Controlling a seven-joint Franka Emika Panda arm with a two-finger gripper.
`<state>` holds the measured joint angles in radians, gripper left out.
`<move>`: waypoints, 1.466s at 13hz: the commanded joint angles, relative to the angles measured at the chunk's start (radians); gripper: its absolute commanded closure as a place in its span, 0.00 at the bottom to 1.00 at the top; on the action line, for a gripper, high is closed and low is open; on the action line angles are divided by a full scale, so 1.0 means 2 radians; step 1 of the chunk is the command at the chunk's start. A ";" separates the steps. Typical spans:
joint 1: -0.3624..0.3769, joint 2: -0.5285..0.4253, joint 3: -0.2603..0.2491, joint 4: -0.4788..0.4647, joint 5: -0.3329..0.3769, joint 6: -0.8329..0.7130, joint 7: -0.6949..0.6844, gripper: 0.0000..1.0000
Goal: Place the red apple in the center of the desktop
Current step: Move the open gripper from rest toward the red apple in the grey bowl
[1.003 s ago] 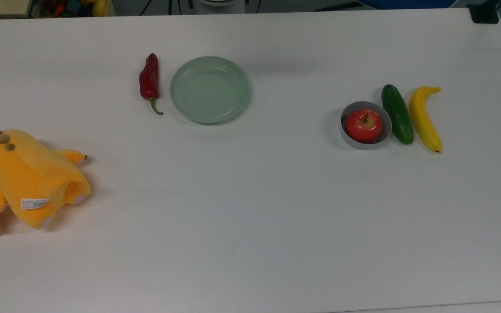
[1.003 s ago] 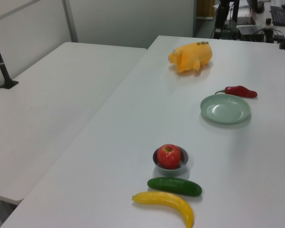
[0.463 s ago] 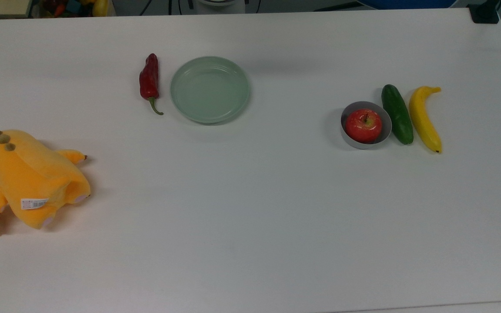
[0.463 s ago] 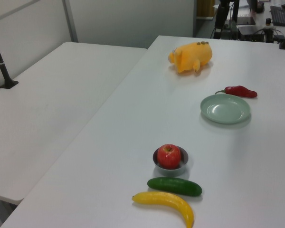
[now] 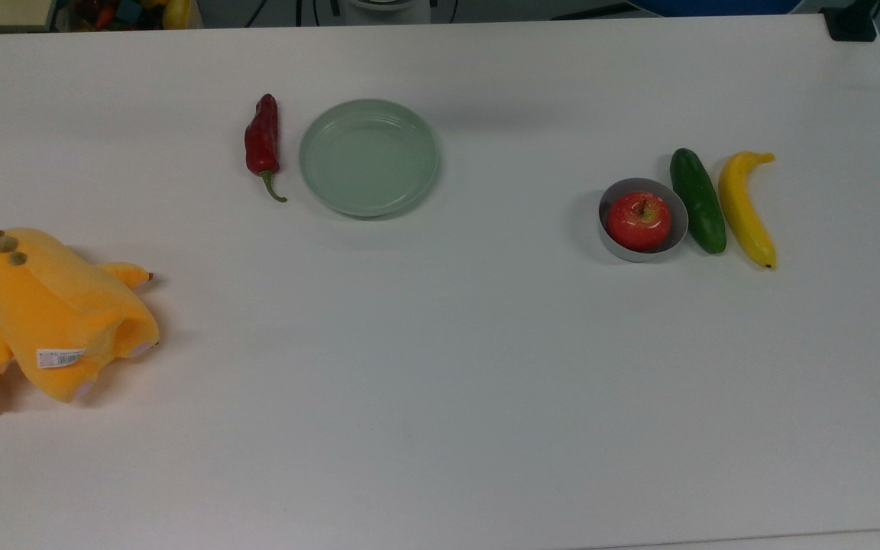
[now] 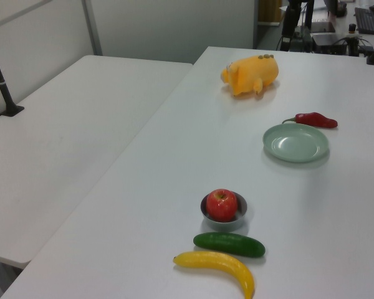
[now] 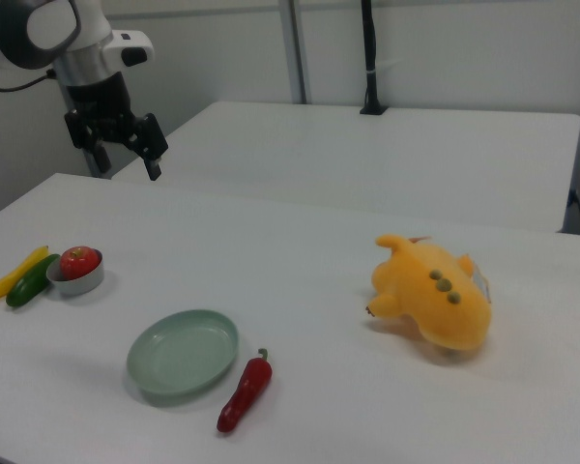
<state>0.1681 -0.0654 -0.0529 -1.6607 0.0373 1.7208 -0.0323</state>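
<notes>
The red apple [image 5: 638,220] sits in a small grey bowl [image 5: 608,237] on the top view's right side of the white desktop [image 5: 440,367]. The apple [image 6: 222,204] shows in the left view near the bottom, and in the right view the apple [image 7: 78,261] lies at the far left. My gripper [image 7: 129,166] hangs high above the desktop in the right view, up and to the right of the apple and well apart from it. It is open, with nothing between its fingers.
A cucumber [image 5: 697,200] and a banana [image 5: 745,208] lie just to the top view's right of the bowl. A pale green plate [image 5: 369,157] and a red chili pepper [image 5: 262,142] sit at the back. A yellow plush toy [image 5: 54,313] lies at the top view's left.
</notes>
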 commanded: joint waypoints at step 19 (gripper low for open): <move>0.094 0.164 0.089 0.105 0.017 0.043 0.186 0.00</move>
<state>0.3120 0.1854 0.1167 -1.4954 0.0939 1.7595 0.2743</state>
